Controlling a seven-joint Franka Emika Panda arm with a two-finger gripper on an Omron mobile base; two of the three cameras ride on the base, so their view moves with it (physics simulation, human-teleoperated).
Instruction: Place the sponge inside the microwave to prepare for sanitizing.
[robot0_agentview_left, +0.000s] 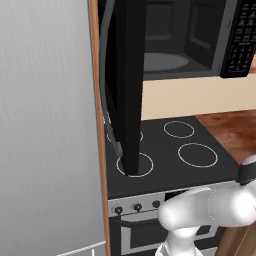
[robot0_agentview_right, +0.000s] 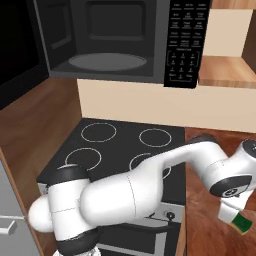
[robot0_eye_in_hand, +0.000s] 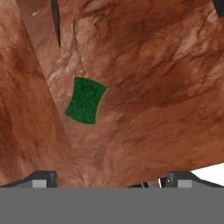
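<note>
On the brown bench (robot0_eye_in_hand: 166, 65) right of the stove (robot0_agentview_right: 125, 145) the sponge (robot0_eye_in_hand: 85, 100) lies green side up, not yet grasped. Above it the pincer (robot0_eye_in_hand: 109, 181) stands wide and empty. The microwave (robot0_agentview_right: 107, 60) is already open, its door (robot0_agentview_left: 125, 75) perhaps hampering the lift.

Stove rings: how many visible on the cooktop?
4. On the stove, right base view: back left, back right, front left, and front right, partly covered by the arm. In the left base view the open microwave door overlaps two.
</note>
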